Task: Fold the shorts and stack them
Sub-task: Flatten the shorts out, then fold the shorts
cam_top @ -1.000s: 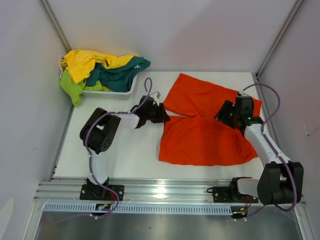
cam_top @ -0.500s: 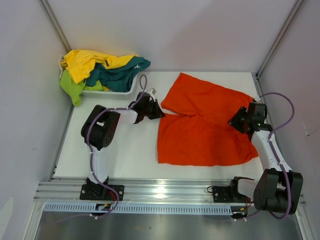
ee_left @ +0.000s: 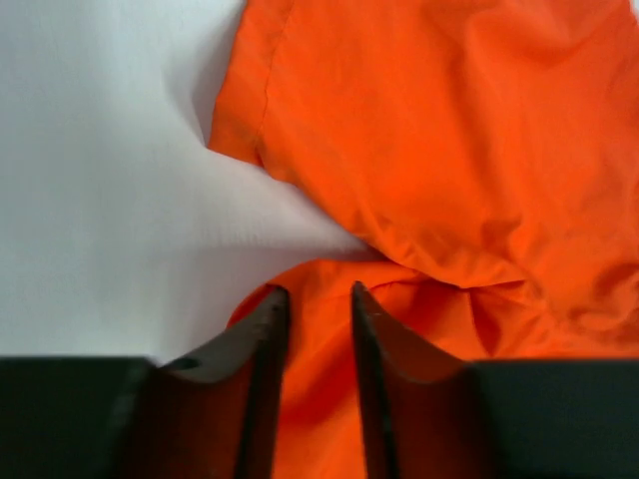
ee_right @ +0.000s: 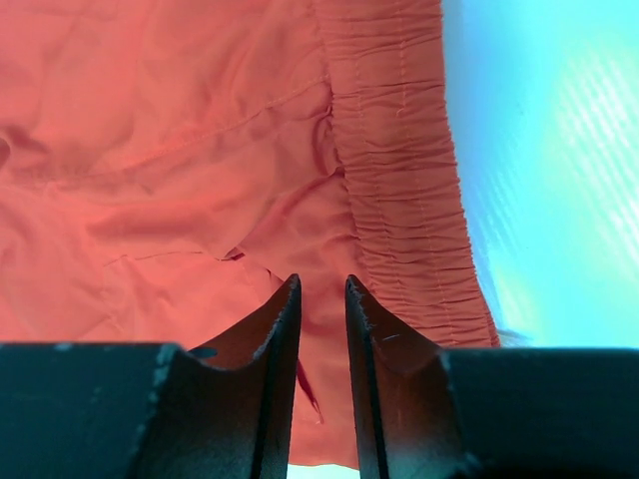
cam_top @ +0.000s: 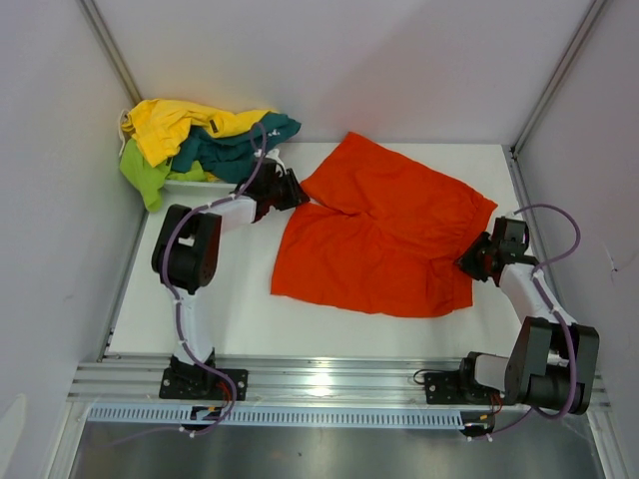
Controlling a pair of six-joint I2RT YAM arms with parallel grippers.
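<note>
L gripper jaws part open at orange shorts hem, fabric loose below tips, R gripper part open over same shorts, waistband just right of tips

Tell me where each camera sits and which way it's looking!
Top camera: above and behind the arms, looking down at the table, the orange shorts and both arms.
Left wrist: sits behind the left gripper, facing the shorts' edge.
Right wrist: sits behind the right gripper, facing the waistband.
Shared: all see the orange shorts.
</note>
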